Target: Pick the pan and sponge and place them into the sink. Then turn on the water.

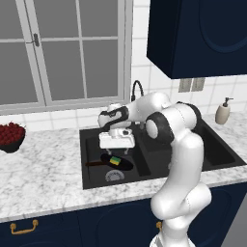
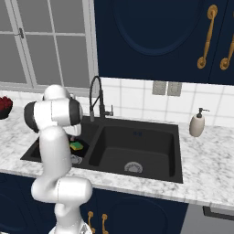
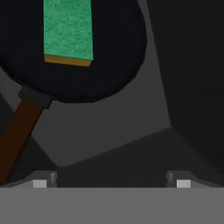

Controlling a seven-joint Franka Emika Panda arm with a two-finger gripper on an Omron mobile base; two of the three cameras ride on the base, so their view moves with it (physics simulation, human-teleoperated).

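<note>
Gripper (image 1: 116, 146): jaws wide, empty, poised over the sink's (image 1: 91, 181) left basin. Pan (image 1: 117, 162) lies in that basin, handle pointing left; sponge (image 1: 115, 160) rests on pan, green face up. No legible writing.

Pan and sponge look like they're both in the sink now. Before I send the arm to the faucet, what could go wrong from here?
1. The open claw hangs low in the left basin of the sink, just above the pan; swinging sideways before lifting could clip the pan or the divider.
2. The sponge lies loose in the pan, so a knock could shift it.
3. The faucet stands close behind the arm's elbow; a wide swing may hit its neck.
</note>
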